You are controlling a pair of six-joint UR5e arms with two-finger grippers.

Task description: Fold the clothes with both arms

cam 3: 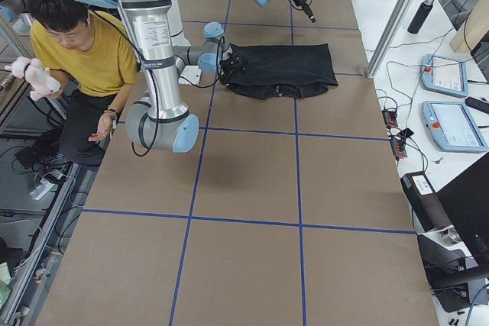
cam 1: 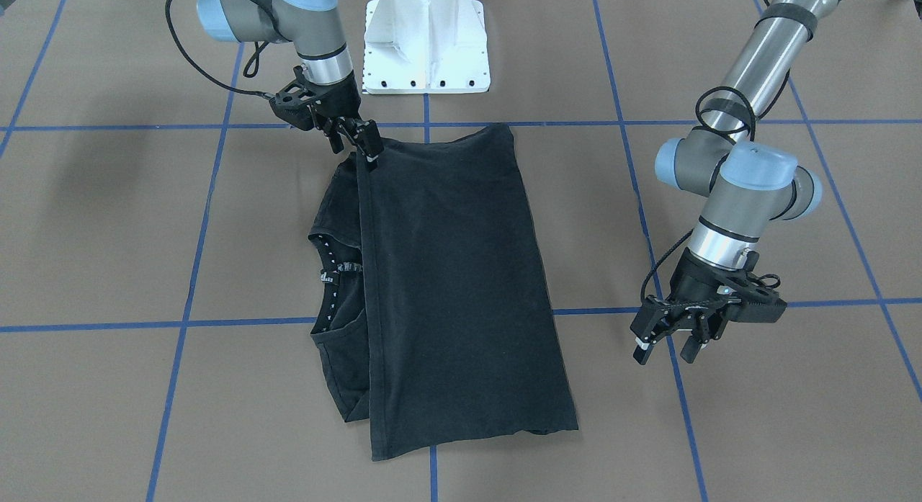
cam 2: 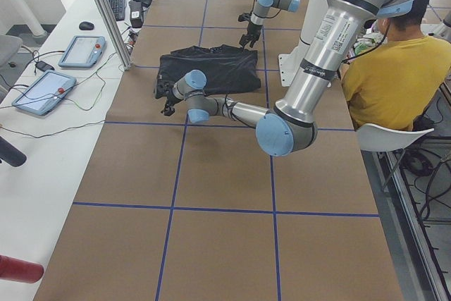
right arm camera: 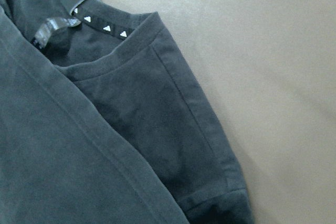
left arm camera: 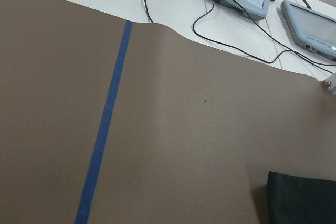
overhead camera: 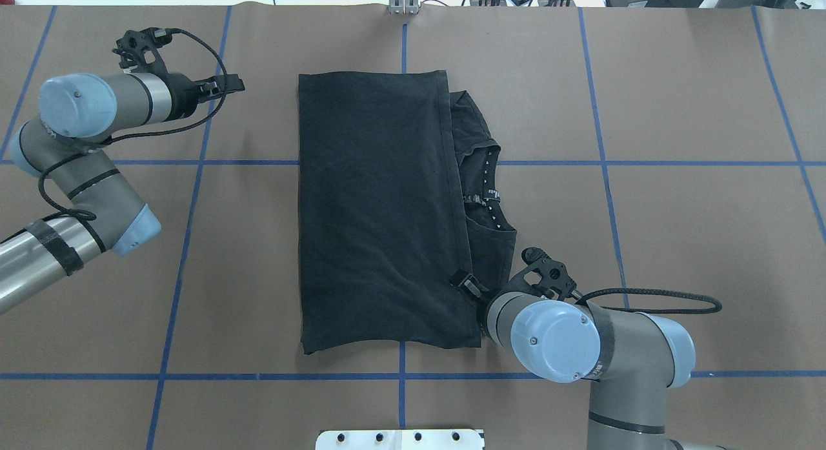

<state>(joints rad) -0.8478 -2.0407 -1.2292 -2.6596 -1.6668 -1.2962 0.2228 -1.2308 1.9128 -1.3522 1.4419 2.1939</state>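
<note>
At the folded hem, right gripper [cam 1: 368, 151]: its tips touch the corner of the T-shirt's top layer, on the side nearest the robot's base. The tips sit wide apart and do not clamp the cloth.
Left gripper [cam 1: 666, 352]: its fingers are spread with a clear gap and hold nothing. It hangs above bare table, well apart from the shirt's edge on the robot's left.
Right arm [cam 1: 317, 34]: silver-grey with light blue caps, it reaches down beside the white pedestal base [cam 1: 425, 48].
Left arm [cam 1: 763, 63]: bent at the wrist, with a black cable looped around it.
T-shirt [cam 1: 454, 271]: black, it lies flat at mid-table and is folded over itself into a long rectangle.
Collar [cam 1: 328, 257]: shows past the fold edge on the robot's right, with small white triangles along the neck tape.
Sleeve [right arm camera: 210, 145]: lies flat beside the collar, beyond the top layer.
Table [cam 1: 108, 235]: covered in brown and divided into squares by blue tape lines [cam 1: 204, 228].
Operator [cam 3: 99, 51]: in a yellow shirt, seated behind the robot.
</note>
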